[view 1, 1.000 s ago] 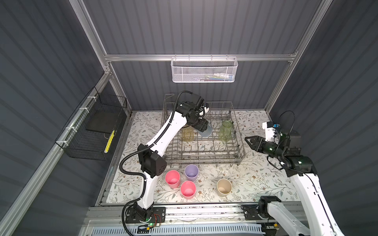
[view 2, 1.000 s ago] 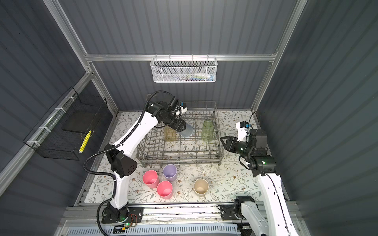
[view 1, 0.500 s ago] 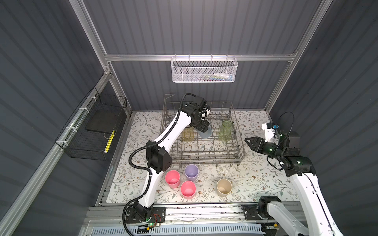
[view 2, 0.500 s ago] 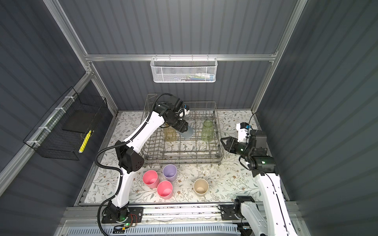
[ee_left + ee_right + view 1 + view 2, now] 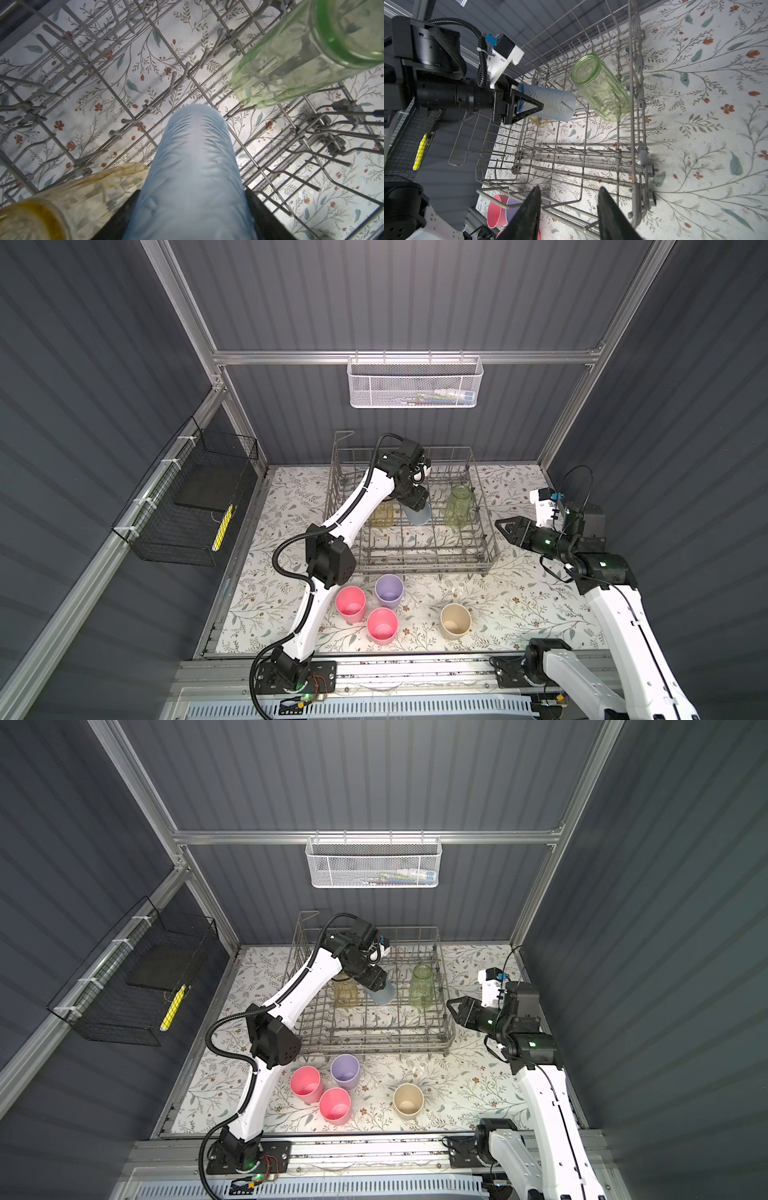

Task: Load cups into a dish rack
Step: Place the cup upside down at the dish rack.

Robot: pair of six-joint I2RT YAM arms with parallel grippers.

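Floral sheeting (image 5: 519, 605) is covering the tabletop inside a dark grey panelled booth. Nearest the front edge, four cups are standing upright with their mouths open: a beige cup (image 5: 455, 621) on its own, and a pink cup (image 5: 382, 625), a second pink cup (image 5: 350, 604) and a lilac cup (image 5: 389, 591) clustering beside the left arm. Behind them the dish rack (image 5: 419, 566) is sitting on the table. Just outside its right wall the right gripper (image 5: 569, 189) is hovering, jaws parted, nothing between them. Further in, the left gripper (image 5: 415, 505) is clamping a blue cup (image 5: 419, 515) by one end. The cup is slanting down over the tines, between an amber cup (image 5: 381, 514) and a green cup (image 5: 457, 506) standing in the rack. Whether it is touching the wires I cannot tell. Beyond, a white mesh basket (image 5: 413, 385) is hanging on the far wall, and a black wire basket (image 5: 187, 506) is hanging on the left one.
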